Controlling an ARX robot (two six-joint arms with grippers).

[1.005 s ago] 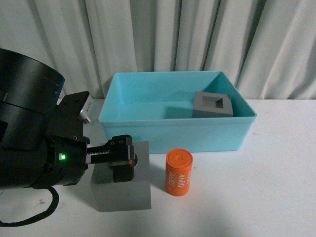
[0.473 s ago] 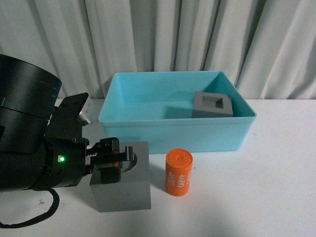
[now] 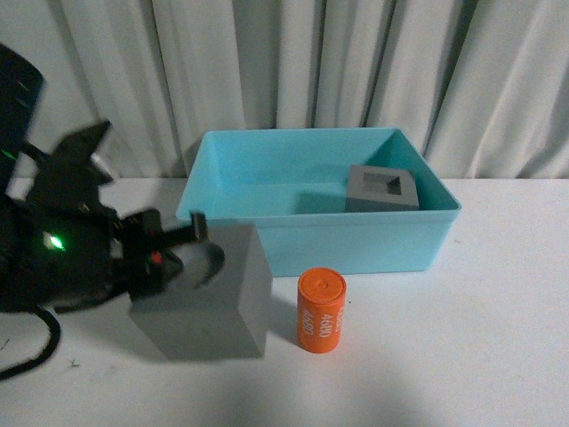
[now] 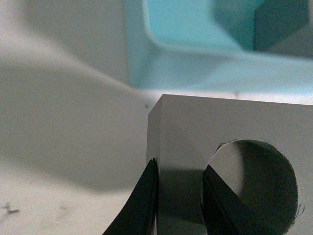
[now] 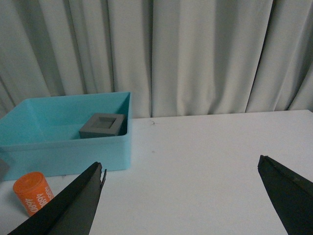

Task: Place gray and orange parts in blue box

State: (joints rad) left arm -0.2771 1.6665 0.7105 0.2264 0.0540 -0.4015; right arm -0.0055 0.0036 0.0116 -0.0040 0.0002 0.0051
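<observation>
My left gripper [image 3: 173, 249] is shut on the gray cube with the round recess [image 3: 213, 298], one finger inside the recess and one on its outer side [image 4: 178, 196]; the cube hangs tilted just above the table, in front of the blue box's left end. The gray cube with the rectangular recess [image 3: 383, 189] lies inside the box at its back right; it also shows in the right wrist view [image 5: 103, 125]. The orange cylinder printed 4680 [image 3: 321, 311] stands on the table in front of the box. My right gripper [image 5: 181, 174] is open and empty over bare table, right of the box [image 5: 63, 147].
Grey-white curtains [image 3: 356, 62] hang close behind the box. The white table [image 3: 480, 338] stretches to the right of the cylinder and box. The left arm's dark body [image 3: 44, 249] fills the left side of the front view.
My left gripper has lifted the round-recess cube off the table and tilted it, moving up and slightly left. The cylinder and the other cube have not moved.
</observation>
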